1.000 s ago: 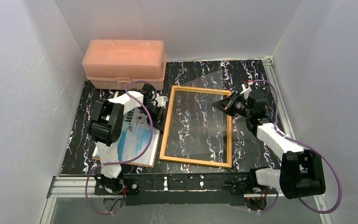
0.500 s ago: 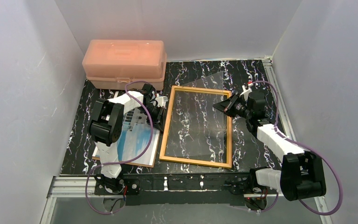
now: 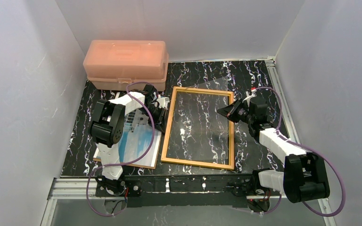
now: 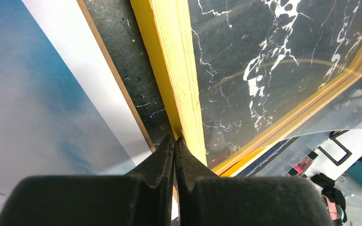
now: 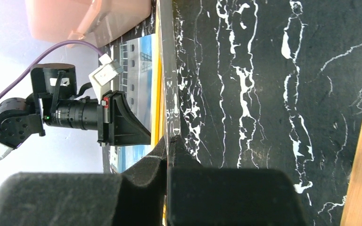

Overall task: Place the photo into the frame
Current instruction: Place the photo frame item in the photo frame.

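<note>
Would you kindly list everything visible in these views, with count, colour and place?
lidded plastic box: one, pink, far left of the table
thin rectangular wooden frame: one, yellow-orange, flat at the table's centre
clear transparent sheet: one, colourless, over the frame, its far corner past the frame's top rail
paper photo of sky and building: one, blue and white, left of the frame, under the left arm
fibreboard backing board: one, brown, beneath the photo, only its edge showing
marble-pattern table: one, black with white veins
left hand: one, black, shut, tips at the frame's outer left edge
right hand: one, black, shut on the clear transparent sheet's right edge
</note>
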### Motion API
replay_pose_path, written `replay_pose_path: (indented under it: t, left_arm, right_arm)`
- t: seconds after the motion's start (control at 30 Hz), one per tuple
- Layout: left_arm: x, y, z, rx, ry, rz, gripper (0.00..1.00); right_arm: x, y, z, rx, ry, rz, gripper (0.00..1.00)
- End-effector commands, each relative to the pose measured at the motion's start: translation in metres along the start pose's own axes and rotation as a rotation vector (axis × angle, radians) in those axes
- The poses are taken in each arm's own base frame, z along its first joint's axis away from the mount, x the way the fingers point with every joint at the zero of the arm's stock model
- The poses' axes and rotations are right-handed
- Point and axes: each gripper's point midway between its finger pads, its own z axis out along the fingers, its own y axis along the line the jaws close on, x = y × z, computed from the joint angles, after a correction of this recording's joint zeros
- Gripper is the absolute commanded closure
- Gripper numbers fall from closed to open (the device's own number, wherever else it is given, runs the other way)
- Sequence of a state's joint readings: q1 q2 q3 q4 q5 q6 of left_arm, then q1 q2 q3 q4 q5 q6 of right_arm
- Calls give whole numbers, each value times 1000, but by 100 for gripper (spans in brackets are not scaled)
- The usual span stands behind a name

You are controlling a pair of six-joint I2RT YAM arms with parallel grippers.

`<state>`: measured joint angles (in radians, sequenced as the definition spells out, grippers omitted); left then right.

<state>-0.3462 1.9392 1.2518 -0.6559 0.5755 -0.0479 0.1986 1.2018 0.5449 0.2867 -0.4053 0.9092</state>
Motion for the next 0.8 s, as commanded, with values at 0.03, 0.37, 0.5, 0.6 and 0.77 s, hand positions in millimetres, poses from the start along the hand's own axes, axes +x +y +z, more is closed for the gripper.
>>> replay_pose_path:
  t: [0.03,0.37,0.5,0.6,0.77]
  left_arm:
    - [-5,-20,-13,54,-34,36,100]
    - [-4,-21,-13,59,-34,35,100]
    - [-3,-21,-13,61,-32,36,100]
    - [-4,-21,-14,62,-34,36,100]
    - [-4,-21,-13,62,-32,36,100]
  right_arm:
    - [15,-1,-3,-7,33,4,99]
    - [26,-23,-1,77,66,49,99]
    - [32,-33,-1,116,89,66,99]
    - [34,-38,-1,138,97,76,99]
    - [35,-40,-1,149,103,77,99]
